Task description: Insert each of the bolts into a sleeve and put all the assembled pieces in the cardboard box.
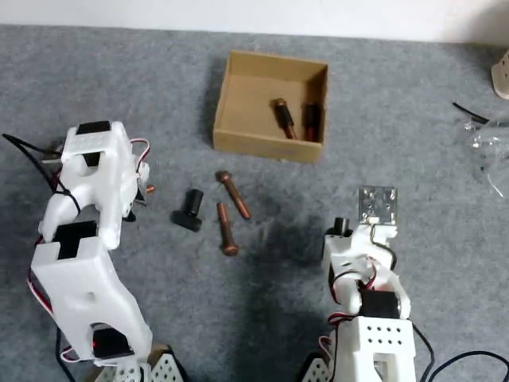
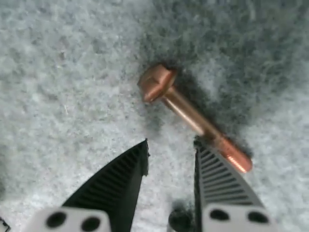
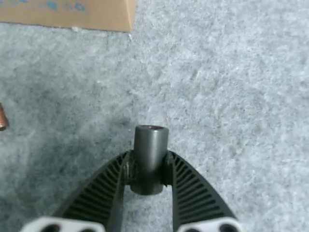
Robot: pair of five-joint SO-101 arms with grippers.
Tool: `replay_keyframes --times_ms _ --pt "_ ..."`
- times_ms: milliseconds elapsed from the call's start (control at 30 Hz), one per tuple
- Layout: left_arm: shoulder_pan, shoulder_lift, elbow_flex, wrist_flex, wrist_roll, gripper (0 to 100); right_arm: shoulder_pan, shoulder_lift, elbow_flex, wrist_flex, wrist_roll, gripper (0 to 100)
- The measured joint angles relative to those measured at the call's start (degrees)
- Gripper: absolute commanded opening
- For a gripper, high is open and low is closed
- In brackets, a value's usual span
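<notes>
Right gripper [image 3: 147, 166] clamps a dark, hollow sleeve [image 3: 150, 150]; left gripper [image 2: 171, 145] gapes beside a copper, flange-headed bolt [image 2: 193, 116].

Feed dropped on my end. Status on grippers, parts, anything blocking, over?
Left gripper open over a bolt on the carpet. Right gripper shut on a sleeve. Two more bolts, two loose sleeves lying before the cardboard box.
</notes>
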Motion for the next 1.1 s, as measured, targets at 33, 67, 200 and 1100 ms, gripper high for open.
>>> replay_keyframes --times_ms 33,67,200,1100 --pt "0.3 0.0 0.0 0.1 0.0 16 0.0 0.0 0.0 0.0 0.1 0.4" --pt "0.7 0.0 -0.1 0.4 0.0 16 0.0 0.0 0.0 0.0 0.2 0.4" --pt "1.8 -1.7 -0.9 2.5 0.0 16 0.0 0.0 0.0 0.0 0.2 0.4" --pt "1.7 -13.1 12.6 -12.7 6.2 16 0.0 0.0 0.0 0.0 0.2 0.4"
